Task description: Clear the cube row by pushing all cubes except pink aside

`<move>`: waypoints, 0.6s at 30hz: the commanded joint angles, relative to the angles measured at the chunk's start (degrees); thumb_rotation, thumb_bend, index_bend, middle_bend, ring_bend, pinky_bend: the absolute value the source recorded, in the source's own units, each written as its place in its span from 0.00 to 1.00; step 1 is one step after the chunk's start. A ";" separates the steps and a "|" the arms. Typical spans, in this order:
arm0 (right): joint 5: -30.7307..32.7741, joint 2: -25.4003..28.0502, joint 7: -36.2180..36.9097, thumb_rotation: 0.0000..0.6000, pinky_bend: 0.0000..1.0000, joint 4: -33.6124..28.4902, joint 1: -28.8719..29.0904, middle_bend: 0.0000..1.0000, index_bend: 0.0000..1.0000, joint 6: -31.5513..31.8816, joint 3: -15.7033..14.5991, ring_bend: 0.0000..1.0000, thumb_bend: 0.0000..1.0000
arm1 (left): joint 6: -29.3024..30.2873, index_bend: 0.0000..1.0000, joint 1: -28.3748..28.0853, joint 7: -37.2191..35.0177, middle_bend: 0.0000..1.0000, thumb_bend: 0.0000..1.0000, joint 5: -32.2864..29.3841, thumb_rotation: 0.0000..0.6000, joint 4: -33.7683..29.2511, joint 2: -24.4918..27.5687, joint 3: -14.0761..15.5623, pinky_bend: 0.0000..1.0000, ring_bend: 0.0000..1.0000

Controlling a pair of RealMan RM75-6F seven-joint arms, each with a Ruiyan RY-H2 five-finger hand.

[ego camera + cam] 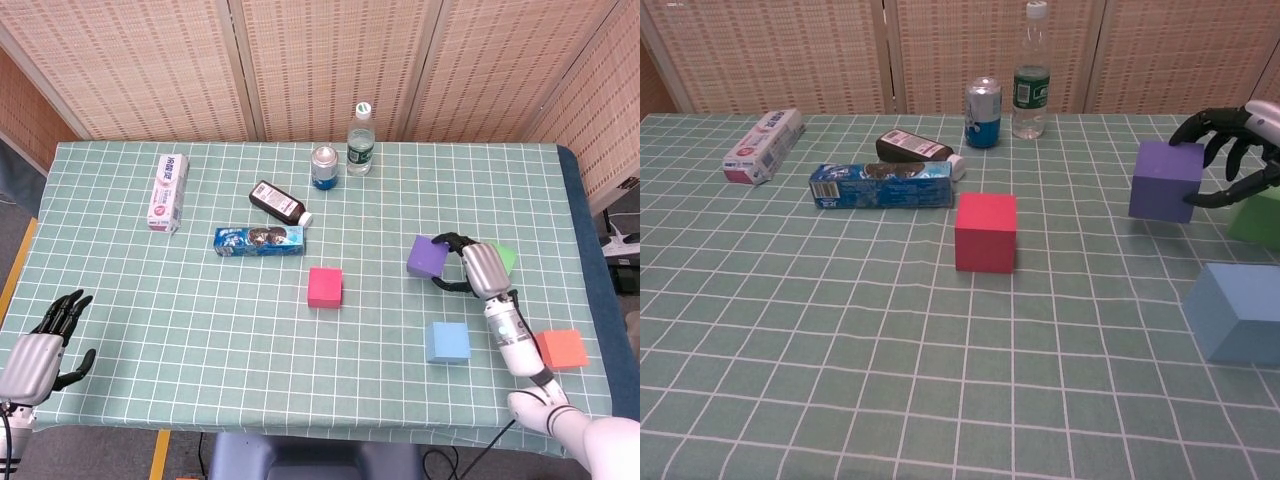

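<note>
On a counter (200,320) covered in green checked cloth, the robot's right hand (478,268) grips a purple cube (427,257), its dark fingers (1212,122) curled around the cube's right side and top edge, right of centre in the head view and at the right edge of the chest view. The pink cube (324,286) sits alone at centre frame, well apart from the purple one. A green cube (505,256) lies just behind the right hand, partly hidden by it; a blue cube (447,341) rests in the lower right, with an orange cube (561,349) further right, near the counter's edge. The left hand (45,345) rests at the lower left corner of the head view, holding nothing, fingers slightly apart and gently curled (the chest view does not show it).

Along the upper half of the frame lie a white and pink toothpaste box (168,191) at upper left, a blue biscuit pack (259,239) with round dark biscuits pictured on it, and a dark brown bottle (279,203) on its side with a white cap and a pale label. Behind them stand a blue and silver can (323,167) and a clear water bottle (359,138) with a green label and white cap. None of the lettering on these labels is sharp enough to read.
</note>
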 commanded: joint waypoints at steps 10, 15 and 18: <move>-5.08 10.35 -2.63 1.00 0.14 -13.20 -5.14 0.00 0.01 6.85 -5.24 0.00 0.11 | -0.25 0.04 -0.11 -0.45 0.00 0.43 -0.16 1.00 0.19 0.04 -0.05 0.41 0.04; -2.09 16.26 -24.66 1.00 0.14 -25.42 -11.78 0.01 0.14 12.48 -5.59 0.00 0.11 | -0.14 0.04 -0.07 -0.47 0.00 0.43 -0.09 1.00 0.38 0.02 -0.03 0.41 0.04; -0.05 19.31 -36.88 1.00 0.14 -30.67 -16.06 0.07 0.16 14.85 -6.92 0.00 0.11 | -0.12 0.04 -0.07 -0.32 0.00 0.43 -0.04 1.00 0.37 -0.01 -0.01 0.41 0.04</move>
